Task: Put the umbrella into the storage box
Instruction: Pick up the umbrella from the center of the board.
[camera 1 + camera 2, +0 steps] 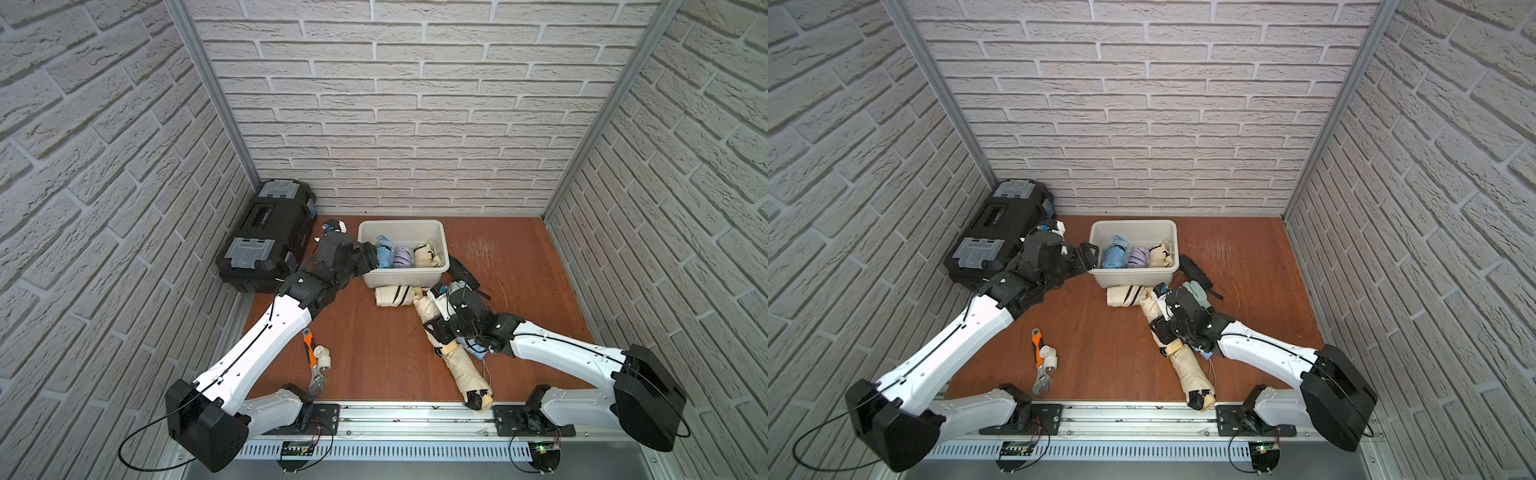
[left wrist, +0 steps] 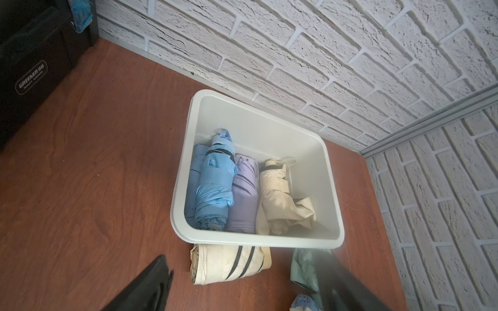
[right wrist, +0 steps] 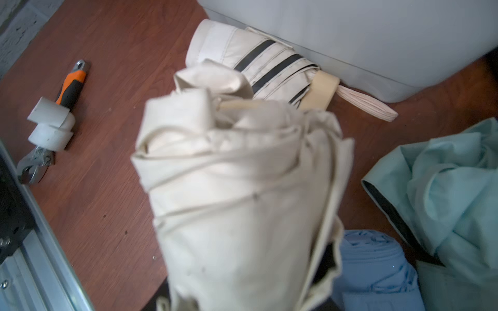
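**Right hand gripping the cream umbrella, box beyond its far tip**

The cream umbrella (image 1: 465, 370) is held in the right gripper, off the table (image 1: 374, 353), outside the storage box (image 1: 405, 277). The right gripper (image 1: 438, 330) sits over it part-way along, with a jaw on either side of the roll. The umbrella's long axis therefore runs crosswise between the fingers: one end reaches forward past the hand toward the box, and the roll behind the hand is a separate cream umbrella on the table.

Cloth fills the right wrist view and hides the fingertips, but the jaws already pinch the roll.

Ahead of that hand, a striped cream umbrella (image 1: 395, 296) lies against the box's near wall, between hand and box. The left gripper (image 1: 368, 257) hangs released at the box's side rim, jaws wide and holding nothing, well apart from the held umbrella. The right arm is plainly the nearer.

Judged from here, the move is up and forward over the striped one. The roll looks short enough for the box, though it may need turning.
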{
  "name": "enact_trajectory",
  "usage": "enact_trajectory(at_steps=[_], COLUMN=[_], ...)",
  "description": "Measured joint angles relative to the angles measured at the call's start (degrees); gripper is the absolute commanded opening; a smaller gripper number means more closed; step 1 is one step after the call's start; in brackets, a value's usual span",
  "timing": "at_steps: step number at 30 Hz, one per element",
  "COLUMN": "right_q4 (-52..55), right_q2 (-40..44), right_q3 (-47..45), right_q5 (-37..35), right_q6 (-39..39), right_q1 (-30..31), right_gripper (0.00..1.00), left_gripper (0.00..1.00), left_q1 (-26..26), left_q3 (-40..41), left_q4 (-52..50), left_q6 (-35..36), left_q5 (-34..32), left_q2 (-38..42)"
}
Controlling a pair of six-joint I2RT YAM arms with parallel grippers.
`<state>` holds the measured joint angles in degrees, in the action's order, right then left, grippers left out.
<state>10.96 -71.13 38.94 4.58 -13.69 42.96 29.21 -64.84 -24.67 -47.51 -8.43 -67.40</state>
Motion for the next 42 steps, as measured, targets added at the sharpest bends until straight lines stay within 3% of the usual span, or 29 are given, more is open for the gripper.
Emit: enact_trajectory(at_steps=[6,16,27,31,37,42], right_q4=[7.85,15.43,22.21,24.09,25.55,26.36], right_q2=[4.17,2.97,-4.79,-7.04,-8.20,-8.81], right_q3=[3.34,17.68,29.70,33.51,35.08,35.10], right_q5=[2.62,5.29,7.43,8.28,9.31,9.66], right_q6=[8.98,22.64,43.19,47.84,51.23,52.28], right_q1=[2.10,3.69,5.97,5.97,5.97,5.95], right_gripper=[0.41,0.38,0.33,0.31,0.30,0.30], left_gripper=[0.91,0.98,0.98,0.98,0.88,0.96], left_q1=[-1.18,-3.78,-6.40,-6.40,-6.45,-6.49], left_q3=[-0.59,9.84,13.29,13.53,13.62,14.64], left_q4=[-2.51,4.74,15.13,15.02,13.94,14.21], left_q6=[-1.38,-8.90,-22.16,-22.64,-20.98,-20.00], left_q5=[4.52,27.87,45.83,51.32,57.42,61.11], left_q2=[1.14,4.92,2.38,1.64,1.66,2.14])
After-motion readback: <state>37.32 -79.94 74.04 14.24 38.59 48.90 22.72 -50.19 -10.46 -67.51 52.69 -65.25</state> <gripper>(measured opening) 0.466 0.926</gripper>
